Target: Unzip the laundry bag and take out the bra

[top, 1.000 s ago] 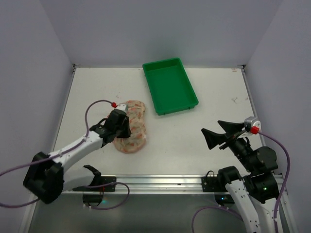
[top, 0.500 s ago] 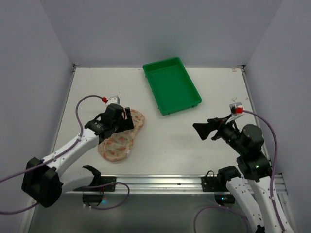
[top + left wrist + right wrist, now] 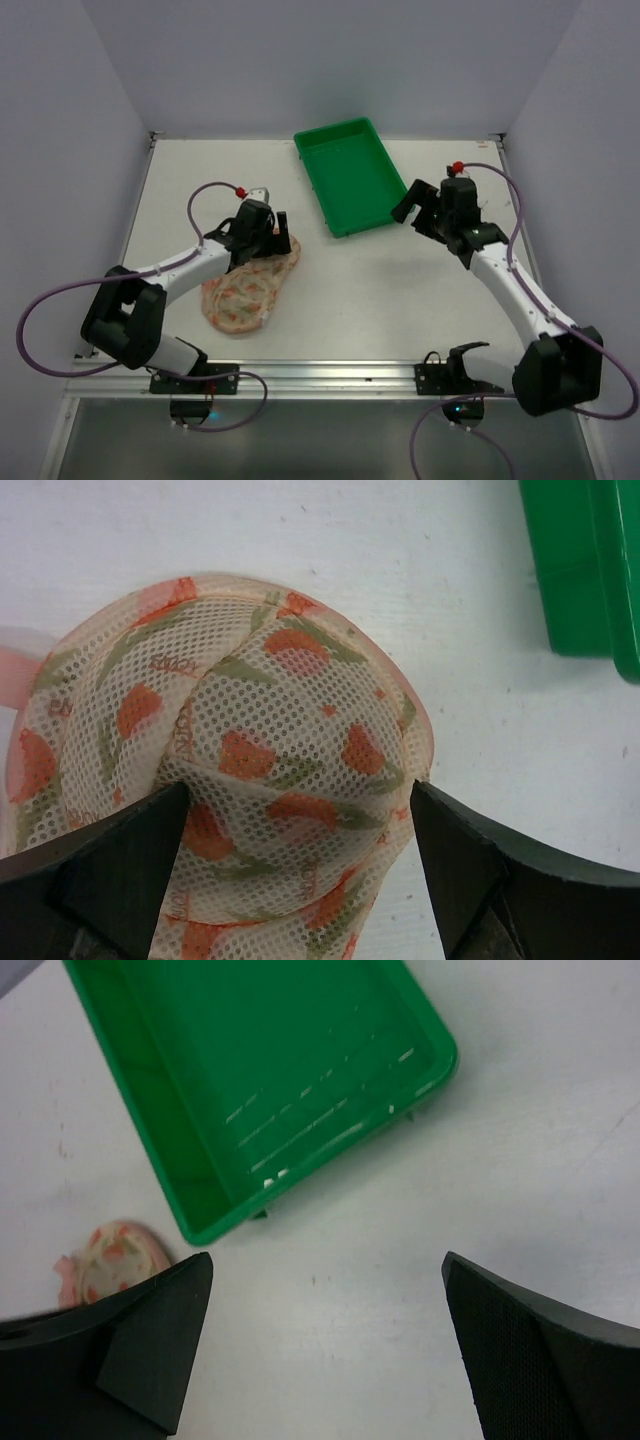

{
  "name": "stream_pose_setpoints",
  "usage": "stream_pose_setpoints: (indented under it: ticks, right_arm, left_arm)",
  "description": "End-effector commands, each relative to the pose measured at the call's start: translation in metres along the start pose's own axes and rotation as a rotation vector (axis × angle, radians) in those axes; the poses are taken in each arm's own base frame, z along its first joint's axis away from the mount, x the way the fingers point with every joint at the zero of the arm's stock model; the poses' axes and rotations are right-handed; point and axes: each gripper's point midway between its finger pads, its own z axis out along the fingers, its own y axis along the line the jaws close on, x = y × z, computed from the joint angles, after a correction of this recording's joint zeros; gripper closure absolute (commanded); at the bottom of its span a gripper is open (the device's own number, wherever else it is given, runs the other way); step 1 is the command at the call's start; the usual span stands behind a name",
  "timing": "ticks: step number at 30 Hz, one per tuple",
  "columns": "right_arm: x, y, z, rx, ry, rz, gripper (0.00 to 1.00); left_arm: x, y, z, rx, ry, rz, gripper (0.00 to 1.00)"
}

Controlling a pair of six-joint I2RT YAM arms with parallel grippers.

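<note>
The laundry bag (image 3: 245, 290) lies flat on the white table, a two-lobed pink case with orange-red floral print. My left gripper (image 3: 270, 235) is open, and its jaws straddle the bag's far lobe. In the left wrist view the mesh floral fabric (image 3: 270, 730) bulges between my left gripper (image 3: 300, 790) fingers, with pink edging (image 3: 425, 742) along its rim. The bag looks closed. No bra shows. My right gripper (image 3: 413, 205) is open and empty above bare table, just right of the green tray. In the right wrist view my right gripper (image 3: 326, 1260) frames bare table, and the bag (image 3: 110, 1255) shows small at the left.
A green rectangular plastic tray (image 3: 350, 175) stands at the back centre with nothing in it; it also shows in the right wrist view (image 3: 270, 1070) and at the upper right of the left wrist view (image 3: 585, 570). Grey walls close the table on three sides.
The bag has slid and turned toward the near left, and my left gripper has moved to its far lobe. My right arm has swung out and reached far, beside the tray.
</note>
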Motion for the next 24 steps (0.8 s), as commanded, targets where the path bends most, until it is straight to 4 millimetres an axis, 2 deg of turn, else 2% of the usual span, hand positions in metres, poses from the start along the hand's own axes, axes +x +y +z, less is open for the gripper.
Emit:
stream_pose_setpoints:
  ticks: [1, 2, 3, 4, 5, 6, 7, 9, 10, 12, 14, 20, 24]
  right_arm:
    - [-0.061, -0.003, 0.034, 0.096, -0.139, 0.041, 0.01]
    - [-0.066, -0.009, 0.044, 0.117, -0.131, 0.048, 0.01]
    - [-0.076, -0.004, 0.051, 0.107, -0.128, 0.051, 0.01]
    - [-0.067, -0.012, 0.072, 0.121, -0.071, 0.048, 0.01]
    - [-0.066, -0.01, 0.08, 0.099, -0.037, 0.05, 0.01]
    - [-0.072, -0.006, 0.086, 0.093, -0.042, 0.044, 0.01]
    - [-0.065, -0.014, 0.1, 0.115, -0.01, 0.033, 0.01]
    - [-0.069, -0.013, 0.112, 0.117, -0.009, 0.024, 0.01]
    - [-0.061, -0.02, 0.125, 0.137, 0.022, 0.02, 0.01]
    - [-0.059, -0.01, 0.135, 0.094, 0.066, 0.02, 0.01]
    - [-0.047, -0.008, 0.146, 0.073, 0.125, 0.027, 0.01]
    - [-0.037, 0.041, 0.146, -0.18, 0.196, 0.074, 0.01]
    - [-0.031, 0.062, 0.143, -0.268, 0.229, 0.079, 0.01]
  left_arm:
    - [0.039, -0.029, 0.0, 0.16, 0.071, 0.058, 0.05]
    - [0.045, -0.033, -0.001, 0.179, 0.08, 0.062, 0.05]
    - [0.058, -0.03, -0.002, 0.184, 0.102, 0.068, 0.05]
    - [0.062, -0.036, -0.006, 0.206, 0.101, 0.075, 0.05]
    - [0.067, -0.044, -0.01, 0.248, 0.111, 0.08, 0.05]
    - [0.07, -0.049, -0.013, 0.269, 0.113, 0.09, 0.05]
    - [0.075, -0.057, -0.019, 0.298, 0.113, 0.105, 0.05]
    - [0.076, -0.067, -0.027, 0.342, 0.109, 0.123, 0.04]
    - [0.078, -0.074, -0.03, 0.367, 0.108, 0.139, 0.03]
    - [0.079, -0.082, -0.035, 0.402, 0.109, 0.154, 0.02]
    - [0.077, -0.089, -0.039, 0.432, 0.101, 0.174, 0.02]
    - [0.067, -0.091, -0.043, 0.404, 0.088, 0.149, 0.0]
    - [0.058, -0.087, -0.051, 0.373, 0.067, 0.122, 0.0]
